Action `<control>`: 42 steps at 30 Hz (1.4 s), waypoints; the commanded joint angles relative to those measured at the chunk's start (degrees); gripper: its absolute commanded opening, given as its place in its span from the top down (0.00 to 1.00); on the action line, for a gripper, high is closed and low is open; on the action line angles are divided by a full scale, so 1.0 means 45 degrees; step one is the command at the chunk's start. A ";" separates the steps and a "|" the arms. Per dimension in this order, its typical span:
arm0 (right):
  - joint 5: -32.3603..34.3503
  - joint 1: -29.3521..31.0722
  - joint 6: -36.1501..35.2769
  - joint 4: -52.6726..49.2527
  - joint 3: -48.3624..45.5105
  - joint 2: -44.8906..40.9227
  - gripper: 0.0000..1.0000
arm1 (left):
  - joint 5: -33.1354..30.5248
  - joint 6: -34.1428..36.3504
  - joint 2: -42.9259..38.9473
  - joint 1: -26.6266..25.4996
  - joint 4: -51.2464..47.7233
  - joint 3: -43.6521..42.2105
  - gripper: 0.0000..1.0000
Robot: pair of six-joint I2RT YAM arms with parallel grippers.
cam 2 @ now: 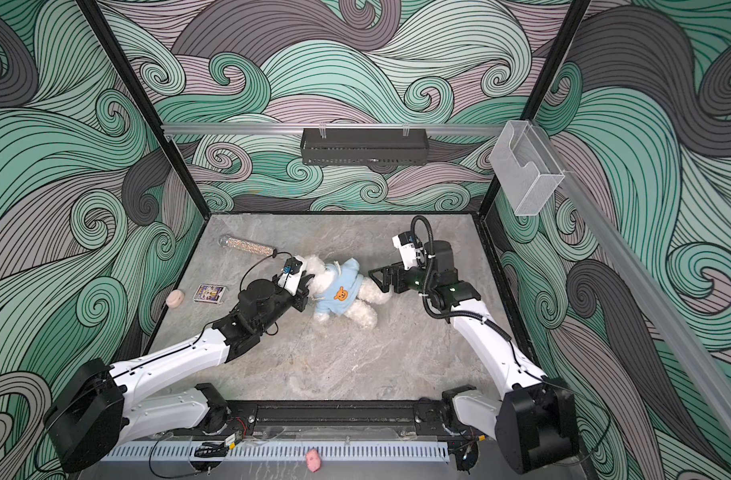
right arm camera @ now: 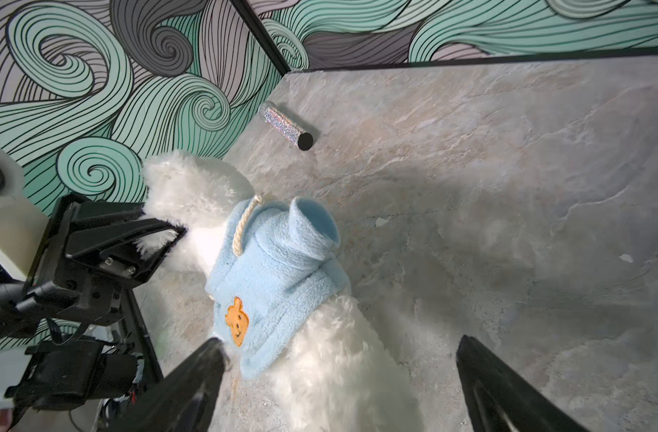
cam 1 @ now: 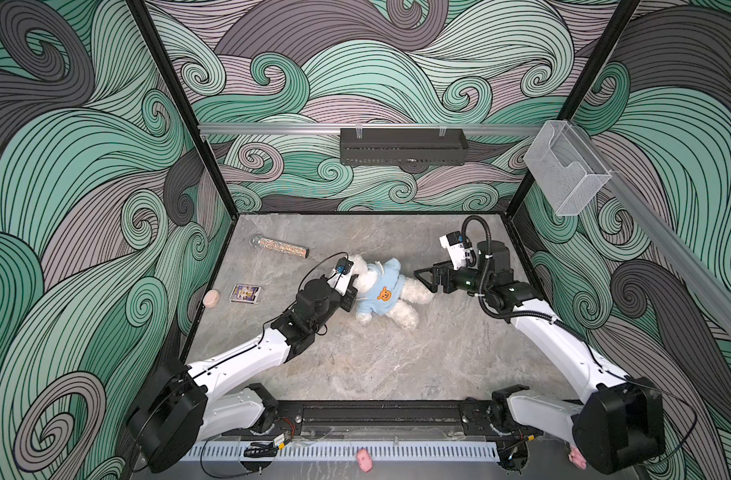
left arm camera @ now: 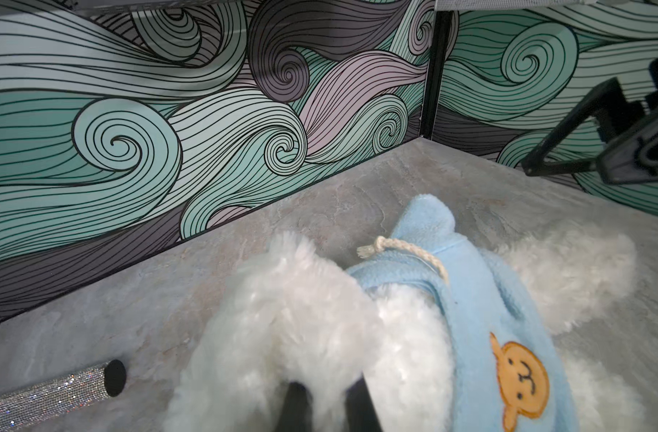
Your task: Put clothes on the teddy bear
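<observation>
The teddy bear (cam 1: 366, 275) is held up above the middle of the worktop (cam 1: 355, 365), head toward the left arm. A pale blue hoodie (cam 1: 381, 293) with an orange bear patch covers its torso. The left gripper (cam 1: 352, 286) has its jaws pinching the fur of the bear's head, anchoring it. The right gripper (right arm camera: 337, 355) hovers over the legs, jaws spread wide and holding nothing. One sleeve (right arm camera: 314, 224) stands up and looks empty, so the dressing appears close to done but not finished. The sound move is to hold the head pinned while the right jaws take only fleece, at the hem or that sleeve. A gentle pull away from the head should stop the plush dragging or bunching.
</observation>
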 commanded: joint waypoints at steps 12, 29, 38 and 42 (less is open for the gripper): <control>-0.3012 0.1992 0.1790 0.5497 -0.1087 0.2616 0.11 | 0.0575 -0.0694 -0.0975 -0.0118 0.2150 -0.0185 1.00; 0.0524 0.2242 -0.1311 0.8080 -0.3129 -0.0162 1.00 | -0.0545 -0.3702 -0.1761 -0.0206 -0.0680 -0.0609 0.78; 0.5405 0.3749 -0.6433 0.6826 -0.5100 -0.2170 1.00 | -0.2882 -0.5887 -0.3525 0.0891 -0.6852 0.1093 0.26; 0.6627 0.4656 -0.7880 0.7862 -0.5692 -0.2004 1.00 | 0.0204 -0.4629 -0.3665 0.1096 -0.8027 0.2472 0.26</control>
